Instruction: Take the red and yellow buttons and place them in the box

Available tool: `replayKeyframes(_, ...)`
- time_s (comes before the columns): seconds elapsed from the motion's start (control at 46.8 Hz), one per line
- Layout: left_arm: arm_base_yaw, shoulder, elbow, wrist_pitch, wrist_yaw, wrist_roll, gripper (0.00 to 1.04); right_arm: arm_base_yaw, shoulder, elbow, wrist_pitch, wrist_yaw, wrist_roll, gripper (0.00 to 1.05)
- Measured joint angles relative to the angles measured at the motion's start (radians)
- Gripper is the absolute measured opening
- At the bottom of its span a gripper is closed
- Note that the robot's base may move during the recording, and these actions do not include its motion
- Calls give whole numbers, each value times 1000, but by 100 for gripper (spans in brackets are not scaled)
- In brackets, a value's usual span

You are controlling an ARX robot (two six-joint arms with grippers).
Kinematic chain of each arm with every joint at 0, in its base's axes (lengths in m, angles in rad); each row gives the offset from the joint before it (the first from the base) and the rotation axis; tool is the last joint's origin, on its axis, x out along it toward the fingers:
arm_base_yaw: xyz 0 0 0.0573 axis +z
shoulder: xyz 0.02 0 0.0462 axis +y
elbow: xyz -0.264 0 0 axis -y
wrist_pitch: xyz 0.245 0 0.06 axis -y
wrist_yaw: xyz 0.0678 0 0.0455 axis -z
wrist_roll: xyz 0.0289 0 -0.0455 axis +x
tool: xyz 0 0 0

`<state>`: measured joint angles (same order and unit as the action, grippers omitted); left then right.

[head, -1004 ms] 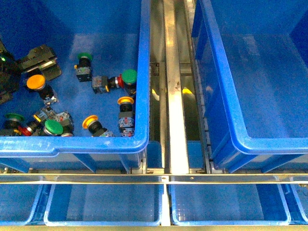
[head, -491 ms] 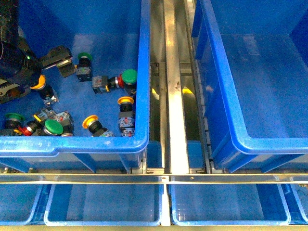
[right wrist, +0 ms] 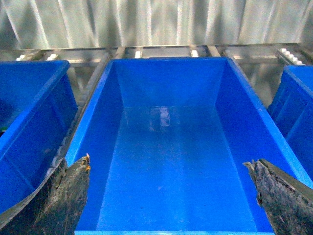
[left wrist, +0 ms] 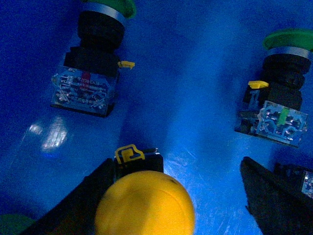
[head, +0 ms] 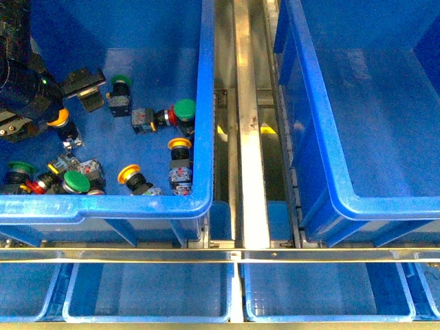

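Several push-button switches lie in the left blue bin [head: 204,103]. My left gripper [head: 77,96] is open and low over a yellow button [head: 59,118] at the bin's left side. In the left wrist view its yellow cap [left wrist: 145,205] sits between the open fingers [left wrist: 80,203], close to one of them and apart from the other. Two more yellow buttons [head: 179,145] [head: 129,174] lie near the bin's front right corner. The box [head: 385,206] stands empty on the right. My right gripper [right wrist: 173,196] hangs open and empty above the box floor [right wrist: 166,161]; it does not show in the front view.
Green-capped switches [head: 184,108] [head: 121,81] [head: 75,181] lie among the yellow ones, two of them just ahead of the left gripper [left wrist: 98,29] [left wrist: 288,39]. A metal rail [head: 251,172] runs between the two bins. Shallow blue trays [head: 148,292] line the front.
My left gripper has come in from the left edge and moved over the yellow button, now partly covering its cap. The buttons have not moved.
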<state>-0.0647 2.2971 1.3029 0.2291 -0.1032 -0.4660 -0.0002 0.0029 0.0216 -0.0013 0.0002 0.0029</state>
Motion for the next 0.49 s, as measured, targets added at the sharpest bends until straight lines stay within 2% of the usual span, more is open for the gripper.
replayKeyframes(0.107,3,0,0,0,0,0,58,0,0,0,0,0,0,99)
replayKeyframes(0.214,8,0,0,0,3,0,39,0,0,0,0,0,0,99)
replayKeyframes(0.256,10,0,0,0,4,-1,35,0,0,0,0,0,0,99)
replayKeyframes(0.491,15,-2,-5,0,22,-8,34,0,0,0,0,0,0,99)
